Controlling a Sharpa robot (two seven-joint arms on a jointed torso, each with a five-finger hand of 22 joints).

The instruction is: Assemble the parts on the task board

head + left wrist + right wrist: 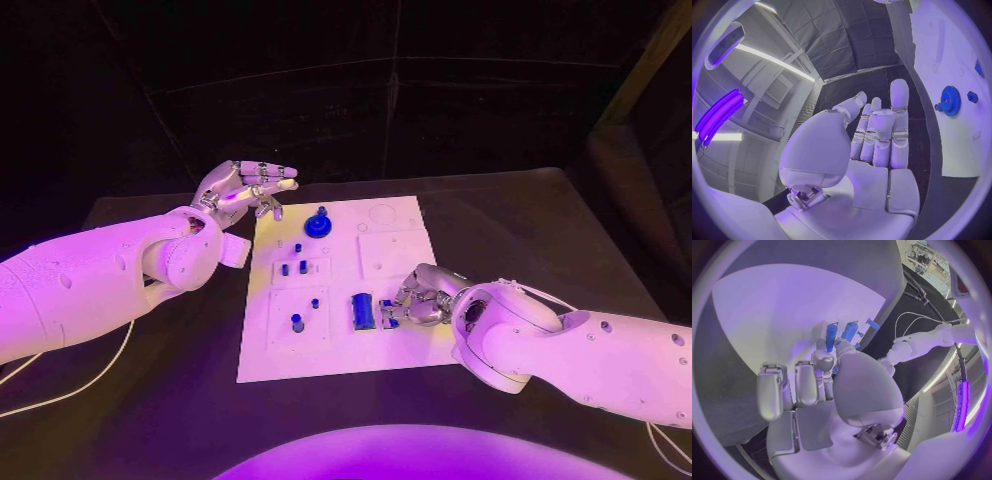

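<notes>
Board (332,355) lay in the middle of the table (548,215), long side running away from the robot.

Parts seen on it: a blue gear (319,224) at the far end, seated on the board by the look of it; several small pegs (294,267) in the section behind the gear toward the robot; two more small pieces (299,322) in the nearer left section; a larger blue block (362,310) standing just beside the right hand. Whether the small pegs were fully pressed home could not be told.

Left hand (248,186) hovered off the board's far left corner, near the gear but apart from it. Fingers were loosely apart and extended, palm bare; it held nothing. The left wrist view confirmed this, with the gear (949,101) on the board beyond the fingertips.

Right hand (414,298) was raised over the board at its right edge, fingers curled in next to the block. In the right wrist view two blue pieces (841,333) stood at the fingertips. The fingers seemed to be touching or pinching one, but a firm hold could not be confirmed.

Judgement: task partly done. Gear and some pegs appeared placed. The block and the pieces at the right hand looked like the step in hand. The recesses in the far right section (389,240) appeared unfilled, so more insertions remained.
</notes>
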